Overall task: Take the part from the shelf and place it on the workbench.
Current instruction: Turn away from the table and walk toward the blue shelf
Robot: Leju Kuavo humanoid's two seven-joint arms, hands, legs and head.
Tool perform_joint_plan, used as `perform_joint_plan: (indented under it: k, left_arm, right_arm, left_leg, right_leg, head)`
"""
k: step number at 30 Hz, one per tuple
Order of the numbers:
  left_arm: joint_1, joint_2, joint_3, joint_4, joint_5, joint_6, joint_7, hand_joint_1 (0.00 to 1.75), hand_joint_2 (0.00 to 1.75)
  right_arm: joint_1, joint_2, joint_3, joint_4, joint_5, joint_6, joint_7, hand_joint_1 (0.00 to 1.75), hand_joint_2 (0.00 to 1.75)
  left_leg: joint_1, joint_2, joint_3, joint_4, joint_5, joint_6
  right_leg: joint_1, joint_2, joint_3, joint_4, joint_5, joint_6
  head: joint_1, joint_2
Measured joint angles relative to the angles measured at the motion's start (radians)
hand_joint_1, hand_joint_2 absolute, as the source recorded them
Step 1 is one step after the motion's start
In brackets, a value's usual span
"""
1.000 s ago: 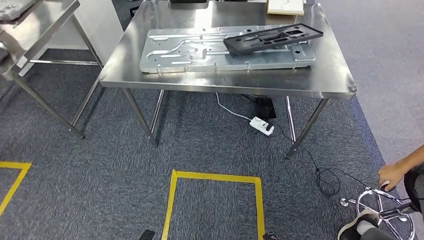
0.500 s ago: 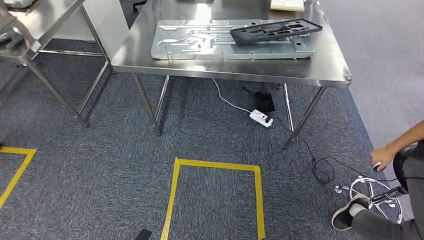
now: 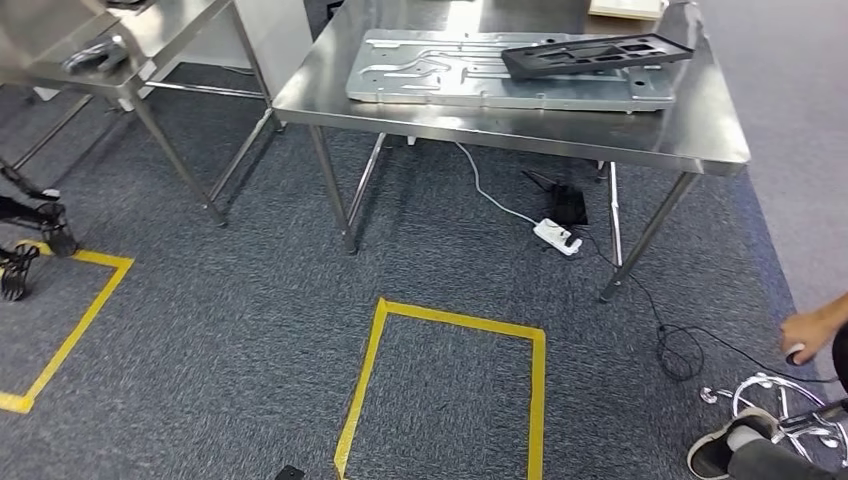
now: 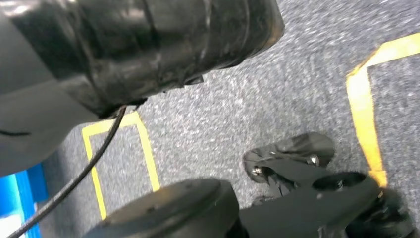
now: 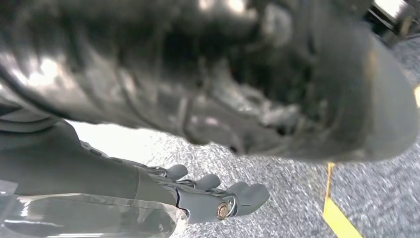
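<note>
- Everything slides right because the robot turns left; the black part (image 3: pixel 597 53) lies on the workbench (image 3: pixel 700 140).
- Right hand (image 5: pixel 218 198) hangs with fingers apart, holding nothing; left hand: cannot tell.
- Walking on could bump a table leg (image 3: pixel 335 195).

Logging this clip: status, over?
Right hand open, empty. Black slotted plastic part lies on silver metal plate on steel workbench. Person's shoe, chrome stool base on floor right.

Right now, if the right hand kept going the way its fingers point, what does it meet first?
Probably the carpet. The right hand hangs empty with fingers apart, and nothing shows between them and the floor, though depth is unclear.
</note>
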Motion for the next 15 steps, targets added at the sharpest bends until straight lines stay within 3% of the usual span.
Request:
perform_joint_plan:
  k: [1, 3, 5, 6, 8, 9, 11, 13, 14, 15]
  left_arm:
    - [0.002, 0.0, -0.002, 0.0, 0.0, 0.0, 0.002, 0.0, 0.0]
    - [0.003, 0.001, -0.005, 0.0, 0.0, 0.0, 0.004, 0.0, 0.0]
    - [0.001, 0.002, -0.009, 0.0, -0.002, 0.002, 0.005, 0.0, 0.0]
    - [0.0, 0.002, -0.011, 0.0, -0.003, 0.007, 0.006, 0.0, 0.0]
    - [0.001, -0.001, -0.016, 0.0, -0.007, 0.025, 0.01, 0.0, 0.0]
    - [0.002, -0.004, -0.018, 0.0, -0.009, 0.035, 0.012, 0.0, 0.0]
    - [0.003, -0.011, -0.02, 0.0, -0.014, 0.048, 0.018, 0.0, 0.0]
    - [0.001, -0.016, -0.022, 0.0, -0.02, 0.051, 0.021, 0.0, 0.0]
    - [0.001, -0.019, -0.023, 0.0, -0.021, 0.051, 0.022, 0.0, 0.0]
    - [0.001, -0.021, -0.025, 0.0, -0.022, 0.05, 0.023, 0.0, 0.0]
  right_arm:
    - [0.0, 0.0, 0.004, 0.002, 0.0, 0.002, 0.004, 0.0, 0.0]
    - [-0.001, 0.0, 0.011, 0.003, -0.001, 0.005, 0.01, 0.0, 0.0]
    - [-0.003, 0.0, 0.015, 0.003, -0.002, 0.004, 0.013, 0.0, 0.0]
    - [-0.004, 0.0, 0.017, 0.003, -0.002, 0.001, 0.013, 0.0, 0.0]
    - [-0.006, 0.001, 0.022, 0.004, -0.003, -0.005, 0.011, 0.0, 0.0]
    - [-0.008, 0.002, 0.023, 0.004, -0.003, -0.008, 0.009, 0.0, 0.0]
    - [-0.01, 0.002, 0.026, 0.004, -0.005, -0.016, 0.003, 0.0, 0.0]
    - [-0.008, 0.002, 0.028, 0.004, -0.009, -0.021, 0.001, 0.0, 0.0]
    - [-0.006, 0.002, 0.03, 0.005, -0.011, -0.022, 0.001, 0.0, 0.0]
    - [-0.003, 0.002, 0.031, 0.006, -0.014, -0.022, 0.001, 0.0, 0.0]
  left_leg:
    - [0.002, 0.004, 0.022, -0.023, 0.019, 0.0]
    - [0.002, 0.028, 0.105, -0.151, 0.068, 0.004]
    - [-0.008, 0.059, 0.167, -0.252, 0.083, 0.018]
    - [-0.013, 0.066, 0.176, -0.271, 0.076, 0.027]
    - [-0.015, 0.055, 0.175, -0.281, 0.077, 0.043]
    - [-0.012, 0.046, 0.177, -0.289, 0.077, 0.049]
    - [-0.006, 0.03, 0.18, -0.3, 0.084, 0.061]
    - [-0.007, 0.011, 0.179, -0.301, 0.086, 0.067]
    - [-0.008, -0.001, 0.179, -0.3, 0.086, 0.068]
    - [-0.008, -0.014, 0.179, -0.298, 0.085, 0.068]
  right_leg:
    - [0.0, -0.011, -0.001, 0.002, 0.0, 0.001]
    - [0.001, -0.031, 0.0, 0.005, -0.003, 0.005]
    - [0.004, -0.048, 0.001, 0.006, -0.006, 0.012]
    - [0.006, -0.056, 0.002, 0.006, -0.007, 0.016]
    - [0.009, -0.071, 0.005, 0.005, -0.01, 0.026]
    - [0.008, -0.064, 0.006, 0.009, -0.017, 0.031]
    - [0.006, -0.019, -0.019, 0.068, -0.056, 0.038]
    - [0.002, 0.026, -0.086, 0.2, -0.116, 0.041]
    - [0.002, 0.032, -0.121, 0.262, -0.133, 0.042]
    - [0.002, 0.034, -0.144, 0.295, -0.131, 0.043]
  head:
    - [0.0, 0.0]
    - [0.0, 0.0]
    - [0.001, 0.0]
    - [0.001, 0.0]
    - [0.001, 0.0]
    - [0.001, 0.0]
    - [0.005, 0.0]
    - [0.01, 0.0]
    - [0.011, 0.0]
    - [0.011, 0.0]
